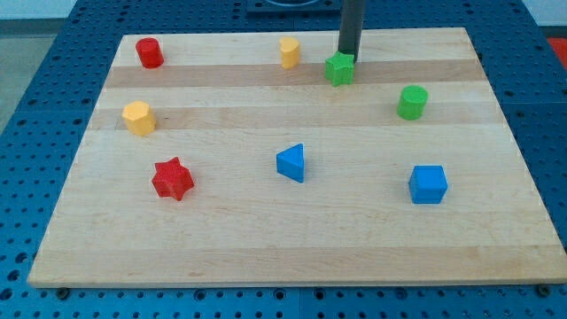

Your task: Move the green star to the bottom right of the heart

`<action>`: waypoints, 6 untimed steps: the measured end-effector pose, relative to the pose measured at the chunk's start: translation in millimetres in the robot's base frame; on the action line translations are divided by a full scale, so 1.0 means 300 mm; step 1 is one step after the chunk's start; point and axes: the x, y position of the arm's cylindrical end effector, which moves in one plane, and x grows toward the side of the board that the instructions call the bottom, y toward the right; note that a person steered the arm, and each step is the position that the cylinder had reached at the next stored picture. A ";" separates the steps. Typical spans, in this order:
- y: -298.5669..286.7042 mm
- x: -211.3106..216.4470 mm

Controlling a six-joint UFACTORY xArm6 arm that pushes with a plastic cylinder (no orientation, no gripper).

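Note:
The green star [339, 68] sits near the top middle of the wooden board [266, 248]. My tip [346, 57] is at the star's upper right edge, touching it or very nearly so. The dark rod rises straight up out of the view's top. A small yellow block that looks like the heart [290, 51] stands to the left of the star and slightly higher, about a block's width away from it.
A green cylinder [412, 102] is at the star's lower right. A red rounded block [149, 52] is at top left, a yellow pentagon-like block [138, 117] at left, a red star [172, 179] at lower left, a blue triangle [291, 163] in the middle, and a blue cube [428, 184] at lower right.

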 end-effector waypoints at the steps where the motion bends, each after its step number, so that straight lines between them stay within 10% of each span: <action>1: 0.076 -0.001; 6: -0.076 0.078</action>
